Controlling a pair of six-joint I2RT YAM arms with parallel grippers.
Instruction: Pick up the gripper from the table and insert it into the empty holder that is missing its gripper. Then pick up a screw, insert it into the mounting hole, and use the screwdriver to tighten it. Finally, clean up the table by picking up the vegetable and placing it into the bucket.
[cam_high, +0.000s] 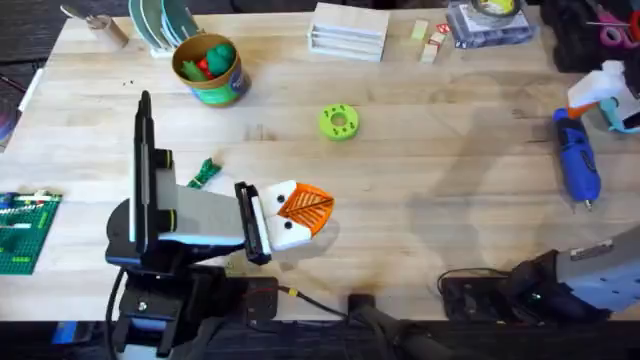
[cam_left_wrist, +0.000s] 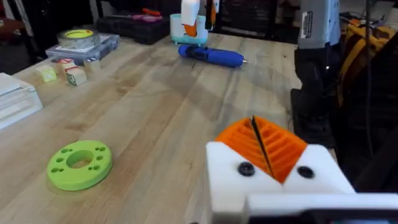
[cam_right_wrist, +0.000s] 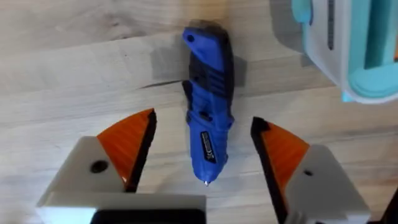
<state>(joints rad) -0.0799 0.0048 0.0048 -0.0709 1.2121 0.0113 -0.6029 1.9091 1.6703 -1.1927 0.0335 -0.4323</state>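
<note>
Pale wooden planks with a fine grain make up the table (cam_high: 420, 200) we work at. At its left edge lies a green studded building plate (cam_high: 22, 232). Farther back stands the bucket (cam_high: 210, 72), round, with a yellow-orange rim and printed outside, holding red and green toy pieces. On the bare wood in front of it rests the vegetable (cam_high: 204, 173), small, dark green and leafy, just beside our left arm.

Our left claw (cam_high: 300, 212) sits near the middle of the table, its white plastic fingers pressed together so the orange ribbed pads (cam_left_wrist: 264, 144) meet along a thin dark seam, with nothing between them. Behind it lies a lime-green disc (cam_high: 339, 121), round and pierced with holes.

To the right, the screwdriver (cam_high: 577, 160) lies flat, bright blue, pen-shaped, with a thin metal tip; a small label on its body is too fine to read. Our right claw (cam_right_wrist: 204, 163) hangs over it with its fingers spread wide, one orange pad on either side of the blue barrel, neither touching it.
</note>
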